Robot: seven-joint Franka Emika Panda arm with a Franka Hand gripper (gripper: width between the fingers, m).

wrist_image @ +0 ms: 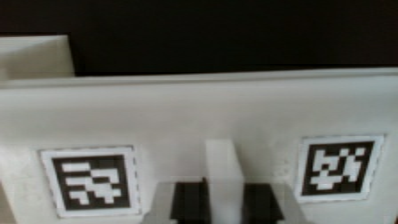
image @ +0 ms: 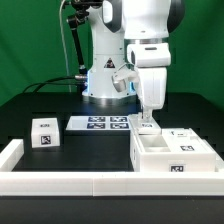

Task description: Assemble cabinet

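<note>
The large white cabinet box [image: 172,152] lies at the exterior view's right, with a tag on its front. A white tagged panel [image: 148,126] rests at the box's far left corner. My gripper [image: 149,117] reaches straight down onto it. In the wrist view the panel [wrist_image: 196,110] fills the frame, with two tags and a narrow raised rib [wrist_image: 222,165] between them. My dark fingertips [wrist_image: 189,203] sit on either side of that rib and touch it, so my gripper [wrist_image: 222,203] is shut on the panel's rib. A small white tagged block [image: 45,133] stands apart at the left.
The marker board [image: 100,124] lies flat before the robot base. Long plain white rails run along the front [image: 90,182] and the left edge [image: 10,153]. Another white piece [wrist_image: 36,55] shows beyond the panel in the wrist view.
</note>
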